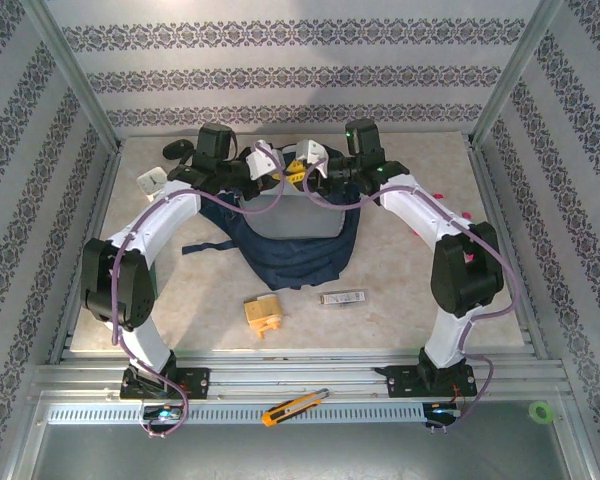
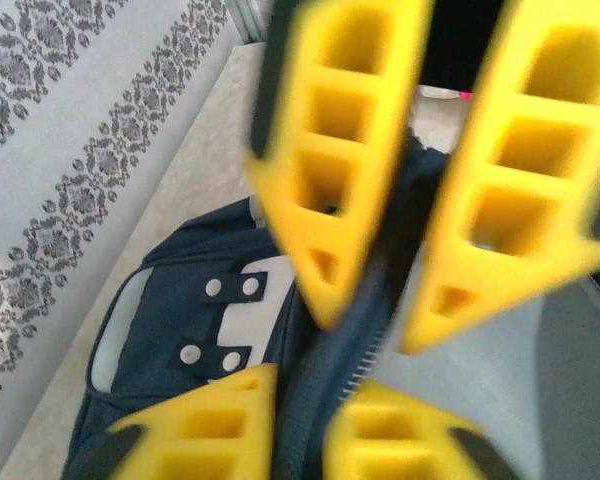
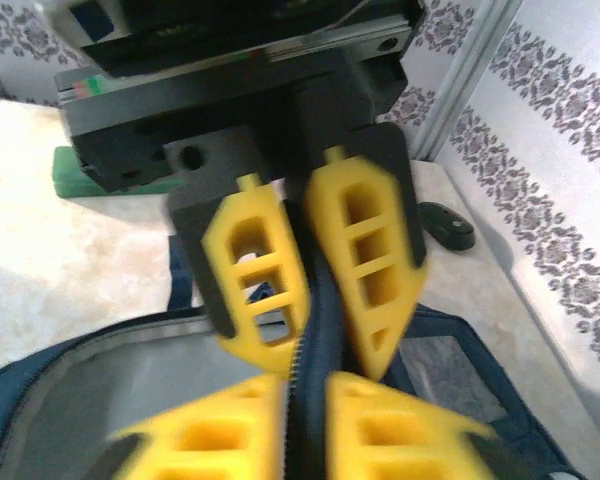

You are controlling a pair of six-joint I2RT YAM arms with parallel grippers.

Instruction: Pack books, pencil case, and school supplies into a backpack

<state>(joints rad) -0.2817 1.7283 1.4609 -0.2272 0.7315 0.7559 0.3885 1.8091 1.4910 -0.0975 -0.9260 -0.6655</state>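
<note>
Left tool (image 2: 310,385) clamped on the zip rim of the large navy-blue fabric backpack (image 1: 300,250), which lies at the table (image 1: 180,290) far-centre, presumably to hold its mouth open. Right tool (image 3: 318,390) straddles the same rim; blur leaves its hold undecided. The arms mask the opening from above.

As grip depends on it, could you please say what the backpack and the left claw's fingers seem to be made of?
The backpack: woven navy fabric, matte, judging by soft folds and zipper seam. The left claw's fingers: yellow, likely plastic, matte, with open lattice cells.
</note>
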